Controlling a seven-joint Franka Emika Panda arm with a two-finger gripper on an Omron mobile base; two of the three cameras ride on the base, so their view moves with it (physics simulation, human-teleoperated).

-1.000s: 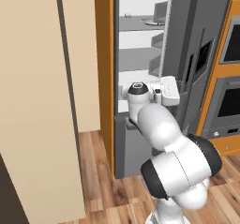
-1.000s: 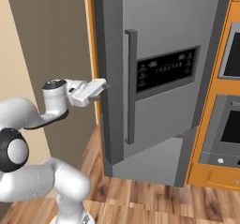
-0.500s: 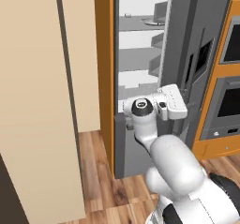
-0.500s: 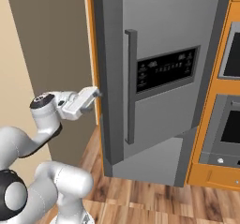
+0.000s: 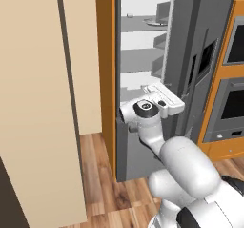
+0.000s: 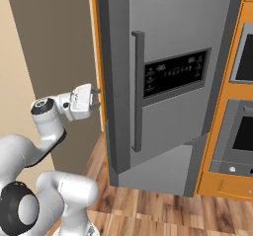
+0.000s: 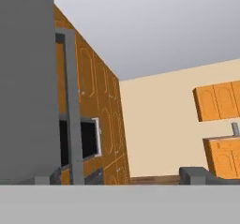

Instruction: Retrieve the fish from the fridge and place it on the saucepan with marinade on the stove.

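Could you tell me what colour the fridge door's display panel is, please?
Black, on the grey fridge; its display panel shows best in the right base view.

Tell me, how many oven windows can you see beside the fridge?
2: both right of the fridge, stacked in the orange cabinet, an upper window and a lower window. The picture's edge cuts both off, so more may be hidden.
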